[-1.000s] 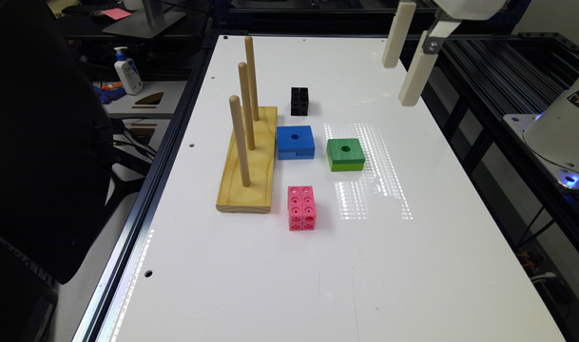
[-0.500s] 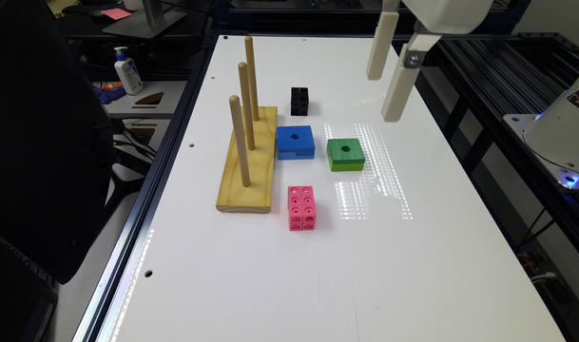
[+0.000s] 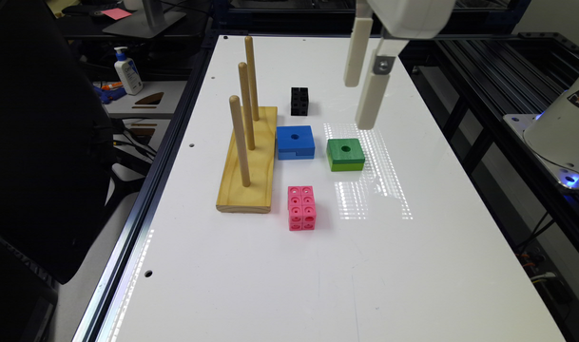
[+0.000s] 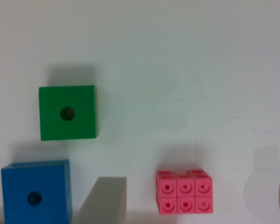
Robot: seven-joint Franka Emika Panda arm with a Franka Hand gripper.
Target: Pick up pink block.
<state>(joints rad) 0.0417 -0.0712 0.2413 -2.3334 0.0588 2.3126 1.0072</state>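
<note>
Gripper (image 3: 362, 107) hangs high over the near half of the white table (image 3: 412, 266), jaws spread wide with nothing between them; in the exterior view its two pale fingers (image 3: 372, 102) point down, tips above the table surface nearer the camera than the green block (image 3: 345, 154). Pink block (image 3: 301, 207) lies flat on the table, free, nothing touching it, long axis running roughly away from the camera, holed faces up and to the sides. It sits well apart from the jaws: nearer the camera than the green block, and toward the exterior view's left of the fingertips, so the jaws are neither over it nor around it. In the wrist view the pink block (image 4: 184, 192) shows near the edge of the picture, with one finger (image 4: 102, 200) beside it and between it and the blue block (image 4: 36, 192); a second blurred shape at the far edge may be the other finger, can't confirm. Green block (image 4: 68, 112) shows in that view too, apart from the pink one. Other items on the table: blue block (image 3: 295, 142) just beside the wooden peg base (image 3: 248, 164) with three upright pegs, small black cube (image 3: 299, 101) beyond the blue one. Pink block sits just off the near corner of the peg base, not touching it.
</note>
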